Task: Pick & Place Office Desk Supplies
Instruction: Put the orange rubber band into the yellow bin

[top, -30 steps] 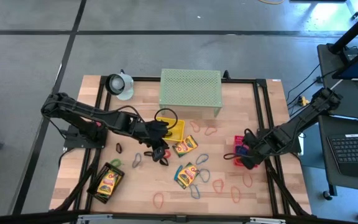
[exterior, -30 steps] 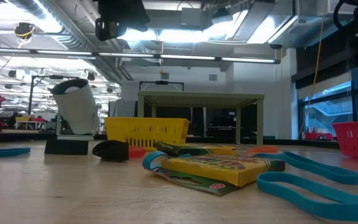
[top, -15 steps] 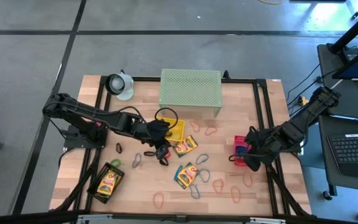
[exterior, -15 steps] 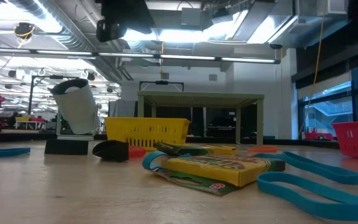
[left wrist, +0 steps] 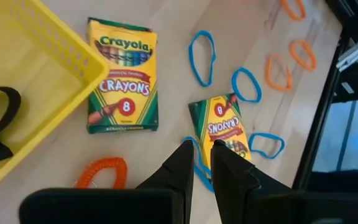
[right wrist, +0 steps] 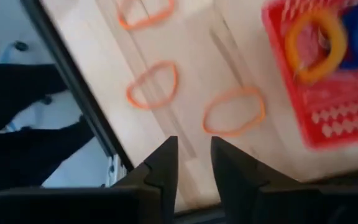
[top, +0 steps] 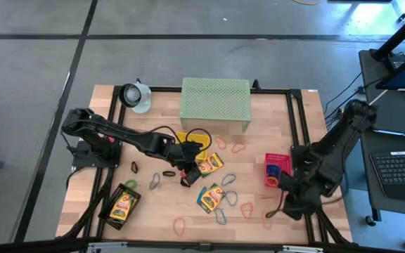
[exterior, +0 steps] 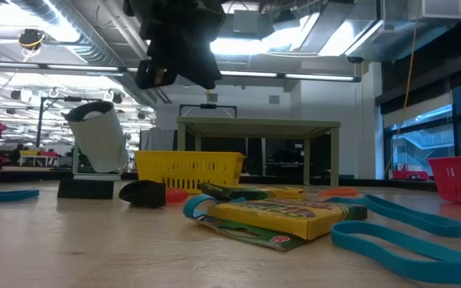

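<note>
The wooden table carries the pale green mesh shelf at its far middle, and the supplies lie scattered in front of it. Three yellow-green crayon boxes are the biggest of them: one just beside the yellow tray, printed "Crayola Crayons 8"; a second nearer the front among blue loops; a third lying in the black tray at the front left. Thin orange loops lie flat toward the front right, and a yellow loop and a blue one sit in the pink tray. A small black clip rests on the bare wood at the left. The left gripper hangs above the boxes beside the yellow tray, its fingers nearly together on nothing. The right gripper hovers over the orange loops near the pink tray, fingers slightly apart and empty.
</note>
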